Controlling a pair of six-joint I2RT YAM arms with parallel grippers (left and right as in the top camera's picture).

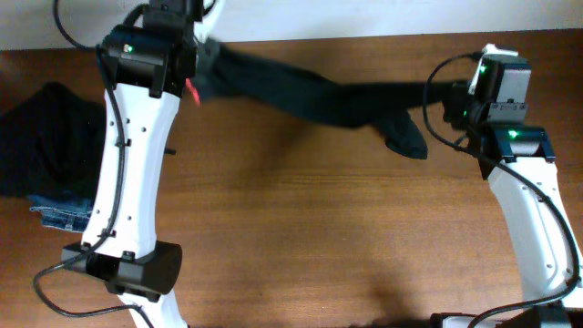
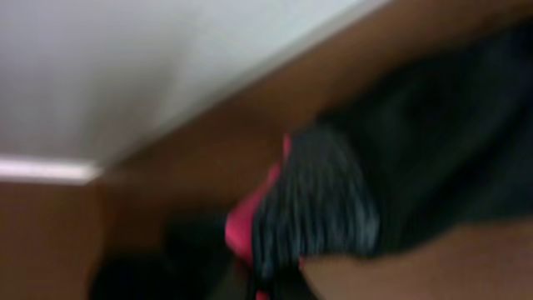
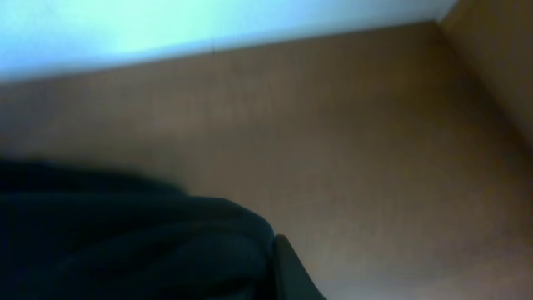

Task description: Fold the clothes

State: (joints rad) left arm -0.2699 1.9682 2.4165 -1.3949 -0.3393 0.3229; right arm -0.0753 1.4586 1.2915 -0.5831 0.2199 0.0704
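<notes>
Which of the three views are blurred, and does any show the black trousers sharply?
Overhead: sharp, but the black trousers are blurred by motion. Left wrist: heavily blurred, only the red waistband stands out. Right wrist: soft and dim, the trousers a dark mass lower left.

A: How many arms do you count?
B: Two white ones. The left arm (image 1: 137, 146) is in the left half of the frame and the right arm (image 1: 528, 200) is at the right edge.
A: And garments?
B: Three. One pair of black trousers (image 1: 310, 96) with a red waistband across the top, one bunched black garment (image 1: 46, 137) at far left, and one pair of blue jeans (image 1: 64, 214) just below it.
A: Tables?
B: One wooden table (image 1: 319, 228).
</notes>
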